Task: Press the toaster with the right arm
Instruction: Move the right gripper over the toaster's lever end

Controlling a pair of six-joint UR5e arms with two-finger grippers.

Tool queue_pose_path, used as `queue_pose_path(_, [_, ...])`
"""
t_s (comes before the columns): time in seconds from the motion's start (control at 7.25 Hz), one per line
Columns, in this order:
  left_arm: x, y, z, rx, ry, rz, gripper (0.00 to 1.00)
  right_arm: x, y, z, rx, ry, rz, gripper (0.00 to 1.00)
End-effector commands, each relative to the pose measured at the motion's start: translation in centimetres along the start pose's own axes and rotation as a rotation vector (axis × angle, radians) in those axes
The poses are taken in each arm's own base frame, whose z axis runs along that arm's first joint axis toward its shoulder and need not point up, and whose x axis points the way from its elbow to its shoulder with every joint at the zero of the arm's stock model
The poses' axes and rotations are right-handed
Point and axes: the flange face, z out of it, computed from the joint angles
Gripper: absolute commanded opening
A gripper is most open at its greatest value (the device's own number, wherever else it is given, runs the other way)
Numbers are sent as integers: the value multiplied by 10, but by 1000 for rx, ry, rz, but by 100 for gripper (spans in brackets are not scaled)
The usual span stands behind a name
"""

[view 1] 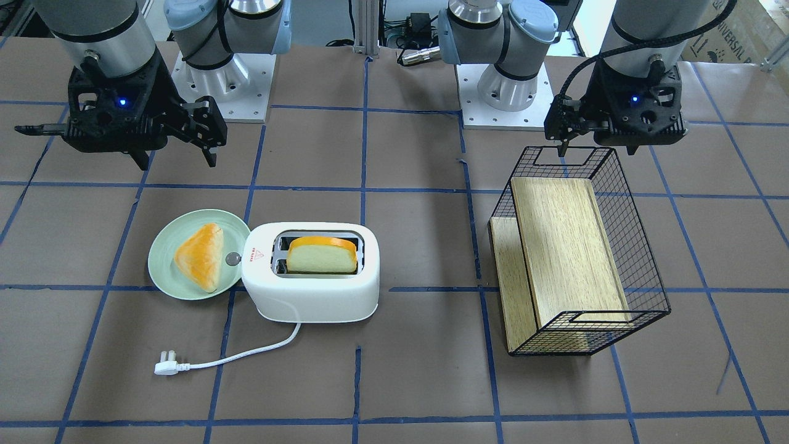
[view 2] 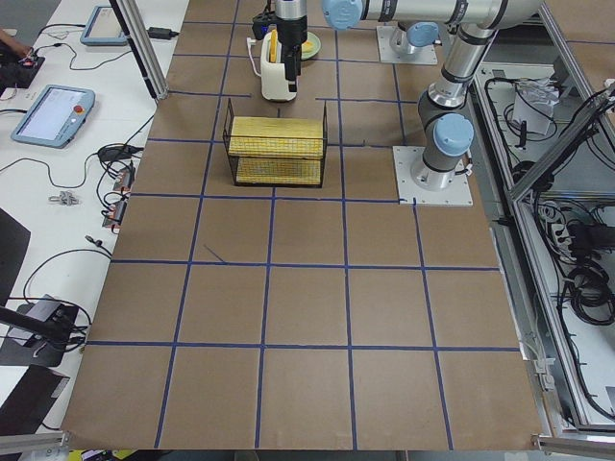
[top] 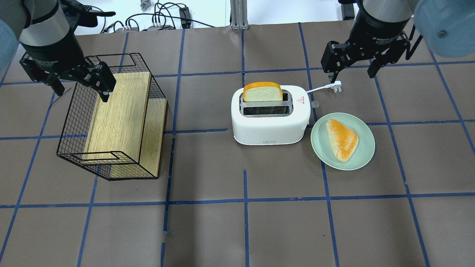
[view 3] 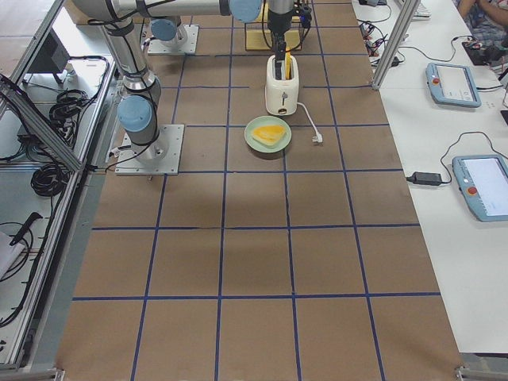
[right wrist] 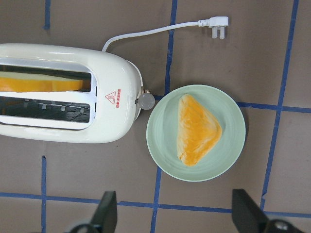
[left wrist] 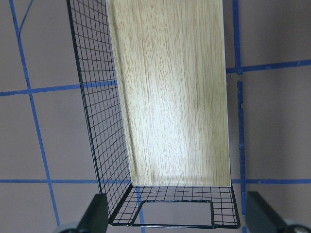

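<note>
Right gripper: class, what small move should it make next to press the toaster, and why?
Probably shift the right gripper sideways until it is over the toaster end with the grey knob, before any descent. The gripper hangs open, high and touching nothing. In its wrist view the knob sits off-centre, beside the plate, and the bread slice stands tall in its slot, not yet pressed down.

Toaster at mid-table, a bread slice in the slot farther from the robot.
A plate carrying a pastry sat just beside its right end, the plug lay beyond, and a wire basket holding a wooden board stood well apart on the left.
</note>
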Motion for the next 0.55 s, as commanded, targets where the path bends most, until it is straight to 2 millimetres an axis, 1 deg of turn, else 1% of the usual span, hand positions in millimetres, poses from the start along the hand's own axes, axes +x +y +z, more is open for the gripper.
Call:
queue_pose_path(0.0, [0,0,0,-1,0,0,100,-4,-1,1,3,-22,-128,12])
queue_pose_path(0.14, [0,0,0,0,0,-1,100,-7,-8,11,-2,-77,-290,7])
queue_pose_path(0.41, [0,0,0,0,0,-1,100,-6,-13,22,-4,-84,-689,4])
